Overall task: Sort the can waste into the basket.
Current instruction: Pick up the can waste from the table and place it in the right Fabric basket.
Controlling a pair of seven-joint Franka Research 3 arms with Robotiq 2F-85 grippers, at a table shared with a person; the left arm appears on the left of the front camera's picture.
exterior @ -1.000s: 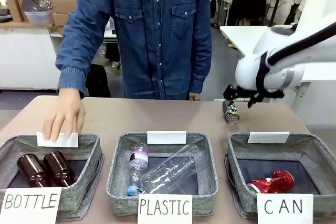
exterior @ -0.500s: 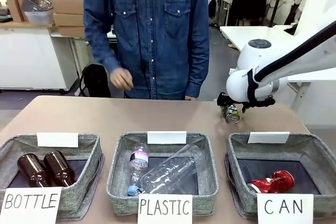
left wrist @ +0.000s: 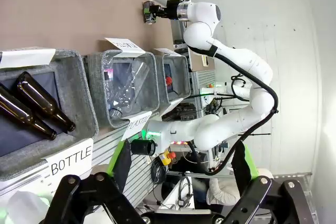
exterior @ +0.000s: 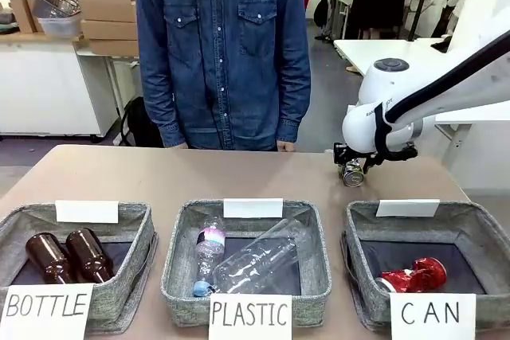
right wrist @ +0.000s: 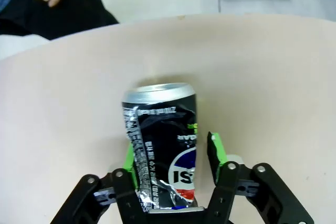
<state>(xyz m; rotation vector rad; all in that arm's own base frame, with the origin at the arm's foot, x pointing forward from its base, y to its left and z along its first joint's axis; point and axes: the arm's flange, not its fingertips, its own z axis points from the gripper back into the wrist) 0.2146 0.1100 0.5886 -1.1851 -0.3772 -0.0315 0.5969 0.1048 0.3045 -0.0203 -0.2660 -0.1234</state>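
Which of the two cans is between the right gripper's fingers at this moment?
The dark can, lying on the table beyond the CAN basket, sits between the right gripper's fingers. The red can already lies inside that basket.

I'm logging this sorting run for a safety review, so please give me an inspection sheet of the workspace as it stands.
Surface: tan table, bare behind the baskets but for the dark can.
Job's things: dark can lies on the table at the far right; red can lies in the CAN basket.
Clutter: PLASTIC basket holds clear bottles; BOTTLE basket holds two brown bottles.
Grippers: right gripper straddles the dark can, one pad against it, the other a sliver off; left gripper open, held off the table.
Cables: black cable along the right arm.
Surroundings: person in denim at the far edge, hands down.
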